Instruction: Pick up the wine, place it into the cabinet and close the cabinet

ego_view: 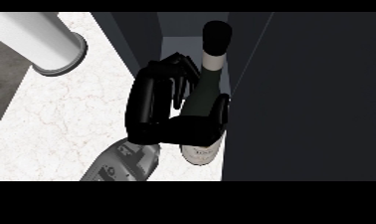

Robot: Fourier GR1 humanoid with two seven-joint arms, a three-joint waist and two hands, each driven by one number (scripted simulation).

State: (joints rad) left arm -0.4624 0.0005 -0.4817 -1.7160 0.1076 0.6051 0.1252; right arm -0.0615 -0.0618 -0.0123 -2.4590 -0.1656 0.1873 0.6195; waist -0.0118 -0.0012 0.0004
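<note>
Fingers [170,71] and thumb of my left hand [158,113] are wrapped round the wine bottle [206,86], tilted neck-first at the dark cabinet [294,93] opening, where its top could knock the cabinet wall if I push in crooked.

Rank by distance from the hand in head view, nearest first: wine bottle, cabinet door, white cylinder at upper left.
1. Wine bottle: inside the left hand, whose fingers and thumb curl round it.
2. Cabinet door: dark panel just right of the bottle, at the cabinet opening.
3. White cylinder: upper left on the counter, well clear of the hand.
</note>
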